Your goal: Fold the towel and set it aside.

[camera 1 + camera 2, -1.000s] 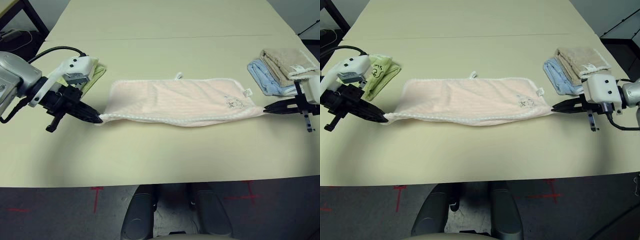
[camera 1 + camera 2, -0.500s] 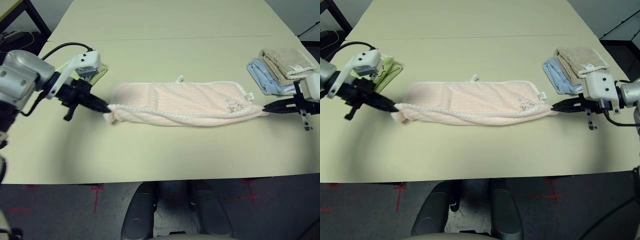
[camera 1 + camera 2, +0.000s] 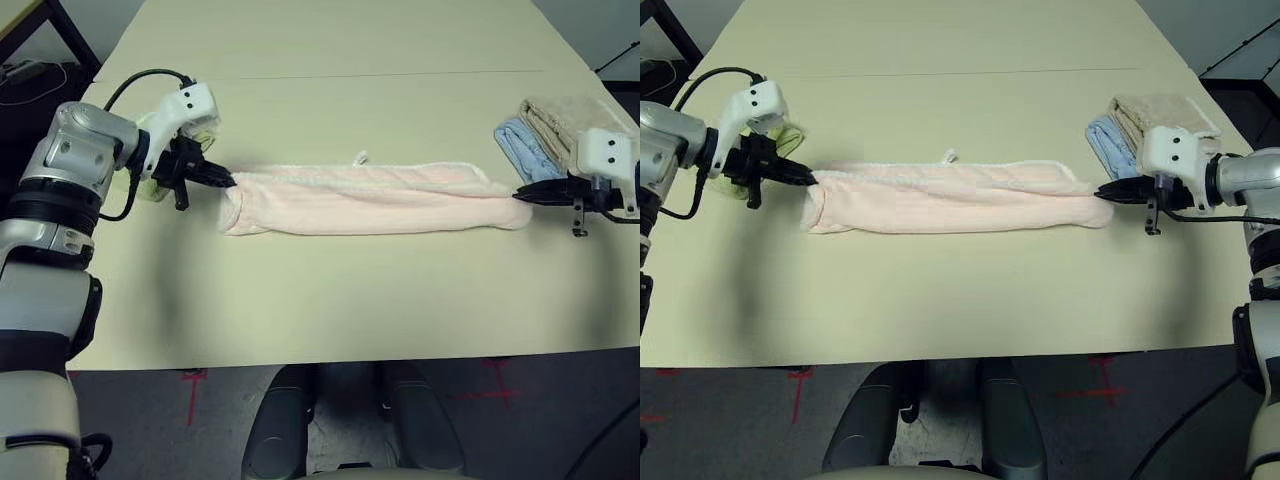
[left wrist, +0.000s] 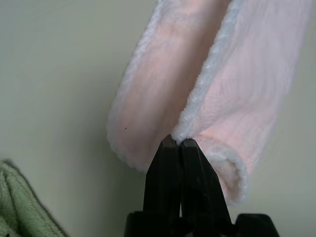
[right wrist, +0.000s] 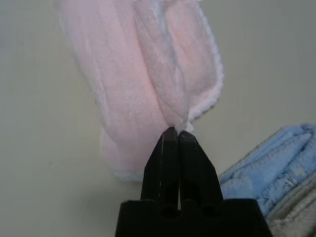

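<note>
Left claw (image 4: pixel 174 143) is pinched tight on the towel's (image 3: pixel 365 198) white scalloped hem at its 9 o'clock end, jaws together with just a lip of cloth between them. Right claw (image 5: pixel 174 133) mirrors it at the 3 o'clock end, clamped on a bunched corner. Between them the towel lies on the table (image 3: pixel 330 300) as a long narrow band, doubled lengthwise, near edge laid over toward 12 o'clock, hanging loop (image 3: pixel 357 156) poking out at the far side. This is soft, light terry: it drapes, sags wherever it isn't held and bunches under the tips, so corner grips look right, taken through only the upper layer at the hem to bring the fold over. Not fragile, not slippery on the pile, though a thin pinch could tug free if the arms pull against each other. Looking outward: a green towel (image 3: pixel 165 180) sits just behind the left claw at 9 o'clock, and a blue towel (image 3: pixel 522 150) with a beige towel (image 3: pixel 560 115) stacked on it lies just behind the right claw at 3 o'clock. Both piles crowd the ends, so the next fold, I'd judge, wants to go inward, end to end, over open table.
</note>
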`<action>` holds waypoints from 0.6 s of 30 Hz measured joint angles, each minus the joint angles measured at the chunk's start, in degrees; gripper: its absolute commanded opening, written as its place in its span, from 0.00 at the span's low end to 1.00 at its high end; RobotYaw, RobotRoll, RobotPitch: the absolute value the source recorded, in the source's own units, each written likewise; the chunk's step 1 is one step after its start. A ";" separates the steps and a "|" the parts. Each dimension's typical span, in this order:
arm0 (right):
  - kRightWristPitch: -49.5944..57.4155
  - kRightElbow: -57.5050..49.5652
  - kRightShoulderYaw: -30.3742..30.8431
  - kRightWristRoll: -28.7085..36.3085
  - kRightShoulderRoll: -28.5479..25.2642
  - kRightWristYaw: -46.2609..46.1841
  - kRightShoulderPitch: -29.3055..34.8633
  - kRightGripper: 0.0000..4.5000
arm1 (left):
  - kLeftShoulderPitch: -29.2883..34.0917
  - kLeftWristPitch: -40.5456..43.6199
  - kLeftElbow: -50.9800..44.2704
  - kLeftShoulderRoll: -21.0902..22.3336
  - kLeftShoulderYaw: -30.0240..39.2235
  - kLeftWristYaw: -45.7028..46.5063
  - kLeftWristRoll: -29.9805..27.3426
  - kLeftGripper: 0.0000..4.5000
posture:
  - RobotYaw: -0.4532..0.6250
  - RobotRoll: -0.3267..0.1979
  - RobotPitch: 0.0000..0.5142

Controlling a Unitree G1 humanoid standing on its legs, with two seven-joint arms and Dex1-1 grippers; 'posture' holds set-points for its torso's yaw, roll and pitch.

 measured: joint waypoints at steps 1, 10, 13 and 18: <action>-0.01 0.23 -0.10 -0.43 0.15 -1.00 -0.31 0.00 | -0.04 -0.30 0.27 -0.15 0.18 -0.03 0.53 0.01 | 0.43 0.62 0.45; 2.50 0.65 0.05 -6.16 2.90 -9.49 -3.02 0.00 | -2.25 -3.75 6.16 -2.57 1.85 0.86 4.99 0.01 | 0.44 0.62 0.46; 3.70 0.65 0.70 -8.29 3.67 -11.05 -3.72 0.00 | -3.13 -4.83 8.76 -4.21 2.25 3.20 6.64 0.01 | 0.44 0.62 0.46; 5.07 0.66 1.35 -10.57 4.50 -11.49 -3.76 0.00 | -4.60 -6.25 11.43 -6.09 2.81 6.23 8.83 0.01 | 0.44 0.62 0.46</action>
